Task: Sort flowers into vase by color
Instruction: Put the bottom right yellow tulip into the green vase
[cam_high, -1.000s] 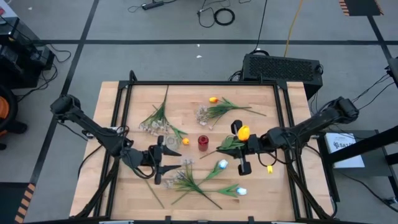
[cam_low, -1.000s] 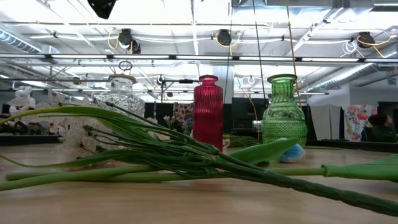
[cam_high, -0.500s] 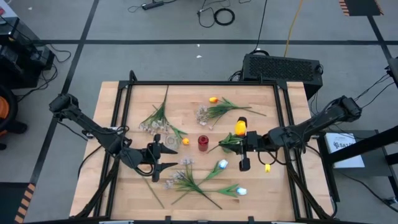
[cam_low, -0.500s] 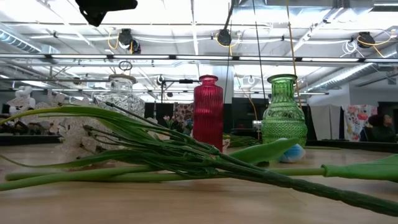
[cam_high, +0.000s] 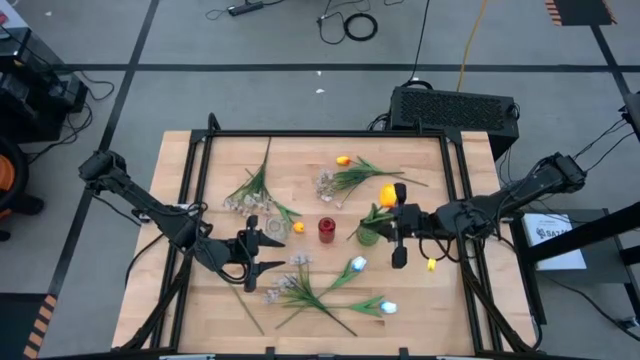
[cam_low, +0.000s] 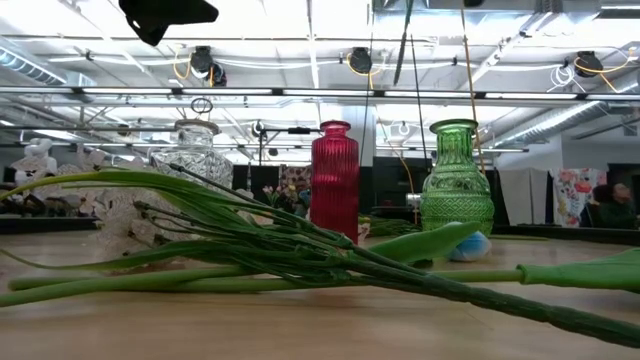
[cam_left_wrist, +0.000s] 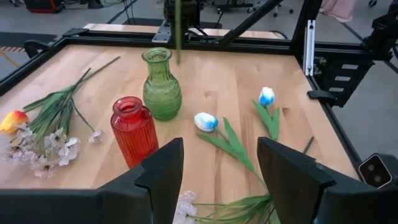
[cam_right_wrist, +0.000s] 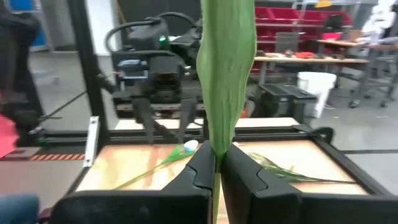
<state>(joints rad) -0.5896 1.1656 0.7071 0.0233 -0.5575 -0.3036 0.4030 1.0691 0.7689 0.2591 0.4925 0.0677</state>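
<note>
My right gripper (cam_high: 386, 222) is shut on an orange-yellow tulip (cam_high: 388, 197), held high near the table's middle right. Its green stem (cam_left_wrist: 178, 30) hangs down to just above the green vase (cam_left_wrist: 161, 86). The red vase (cam_left_wrist: 134, 130) stands beside the green one, with a clear vase (cam_high: 272, 229) to its left. My left gripper (cam_high: 256, 252) hovers open at the near left, pointing at the vases with nothing in it. Two white-blue tulips (cam_high: 357, 264) (cam_high: 388, 308) lie flat on the table by the near edge. My right gripper pinches the tulip's stem and a long green leaf (cam_right_wrist: 216, 149) between its two fingers. The fingers point level from the table's right and lie across the stem. The tulip is lifted clear and near upright, head up, with its lower end (cam_left_wrist: 178, 57) over the green vase's mouth.
Sprays of pale blossoms (cam_high: 247, 194) (cam_high: 327, 184) (cam_high: 291, 286) and two more orange tulips (cam_high: 343, 160) (cam_high: 298, 228) lie on the wooden table. A black frame (cam_high: 320, 134) rims the tabletop. The low view shows long green stems (cam_low: 300, 255) lying across the near side.
My right gripper has tipped up to level and gone a little toward the far edge, still shut on the tulip. The tulip has swung from slanting to near upright, bringing its stem end over the green vase. My left gripper has dipped slightly.
</note>
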